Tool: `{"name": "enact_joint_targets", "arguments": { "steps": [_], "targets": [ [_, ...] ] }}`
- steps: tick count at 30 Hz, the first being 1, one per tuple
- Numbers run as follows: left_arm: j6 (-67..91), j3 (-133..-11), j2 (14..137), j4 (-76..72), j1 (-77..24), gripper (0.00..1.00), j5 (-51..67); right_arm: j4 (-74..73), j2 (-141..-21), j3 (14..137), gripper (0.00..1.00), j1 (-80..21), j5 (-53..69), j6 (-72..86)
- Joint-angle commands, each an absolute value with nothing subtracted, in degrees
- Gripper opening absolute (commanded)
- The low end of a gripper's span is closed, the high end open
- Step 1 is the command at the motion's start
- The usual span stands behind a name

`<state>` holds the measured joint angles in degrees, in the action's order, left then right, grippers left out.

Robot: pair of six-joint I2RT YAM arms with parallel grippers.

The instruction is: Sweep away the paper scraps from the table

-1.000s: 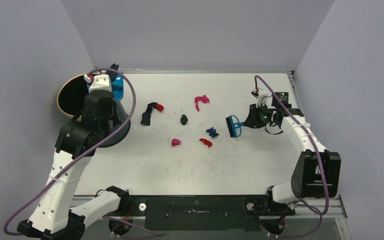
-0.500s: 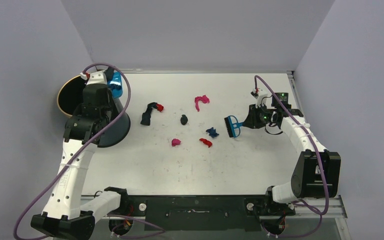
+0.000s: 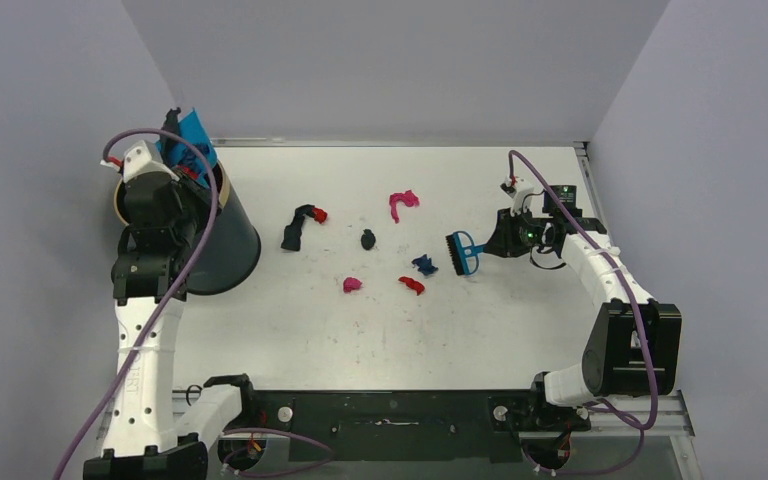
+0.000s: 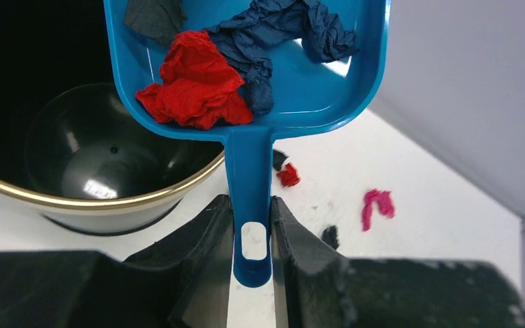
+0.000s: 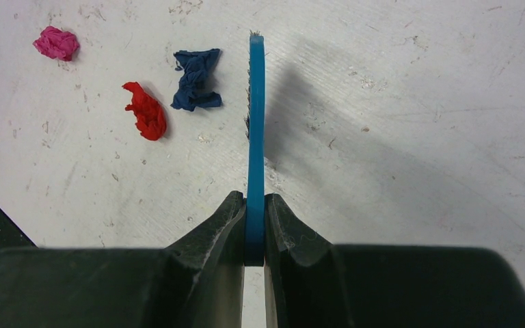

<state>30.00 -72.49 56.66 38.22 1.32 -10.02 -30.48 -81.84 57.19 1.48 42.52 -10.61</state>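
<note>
My left gripper [image 4: 251, 212] is shut on the handle of the blue dustpan [image 4: 314, 75], held up over the black bin [image 3: 225, 250] at the table's far left. The pan holds red [image 4: 195, 82] and dark blue [image 4: 280, 34] paper scraps. My right gripper [image 5: 254, 205] is shut on the blue brush [image 3: 465, 252], whose bristles stand just right of a dark blue scrap [image 3: 424, 264]. On the white table [image 3: 360, 330] also lie a red scrap [image 3: 412, 285], two pink scraps [image 3: 352, 285] [image 3: 402, 203], a black bit [image 3: 368, 239] and a black strip [image 3: 295, 228].
The bin [image 4: 96, 164] has a gold rim and looks empty inside. Grey walls close the table on the left, back and right. A black metal rail with the arm bases runs along the near edge [image 3: 390, 410].
My left arm has swung the dustpan left and back, above the bin's far rim. The brush has crept slightly left toward the dark blue scrap.
</note>
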Motion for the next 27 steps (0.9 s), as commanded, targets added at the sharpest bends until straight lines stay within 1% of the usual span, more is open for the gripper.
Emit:
{"name": "enact_joint_targets", "arguments": {
  "steps": [1, 7, 14, 17, 18, 20, 22, 27],
  "targets": [
    [39.37, -71.52, 53.66, 26.55, 4.26, 0.00, -2.37, -28.48, -81.12, 57.30, 0.05, 1.71, 44.81, -11.78],
    [52.23, -66.36, 49.96, 14.25, 6.98, 0.00, 4.60, -28.77, -80.95, 57.22, 0.05, 1.69, 44.86, -12.00],
    [67.20, -60.64, 50.08, 2.15, 12.52, 0.00, 13.17, -28.92, -80.45, 56.87, 0.05, 1.75, 44.91, -12.23],
    [80.18, -54.26, 51.79, -10.37, 15.88, 0.00, 19.56, -29.13, -80.25, 56.78, 0.05, 1.75, 44.91, -12.41],
    [88.31, -49.78, 52.42, -16.66, 16.62, 0.00, 20.70, -29.14, -80.19, 56.78, 0.05, 1.75, 44.91, -12.52],
    [98.93, -43.41, 53.82, -29.78, 17.04, 0.00, 21.10, -29.26, -80.08, 56.71, 0.05, 1.71, 44.91, -12.63],
    [103.10, -41.17, 54.83, -37.31, 17.05, 0.00, 21.45, -29.34, -79.94, 56.61, 0.05, 1.84, 44.87, -12.73],
    [99.50, -43.39, 51.16, -32.11, 17.07, 0.00, 20.64, -29.43, -80.22, 56.58, 0.05, 1.93, 44.89, -12.86]
  ]
}}
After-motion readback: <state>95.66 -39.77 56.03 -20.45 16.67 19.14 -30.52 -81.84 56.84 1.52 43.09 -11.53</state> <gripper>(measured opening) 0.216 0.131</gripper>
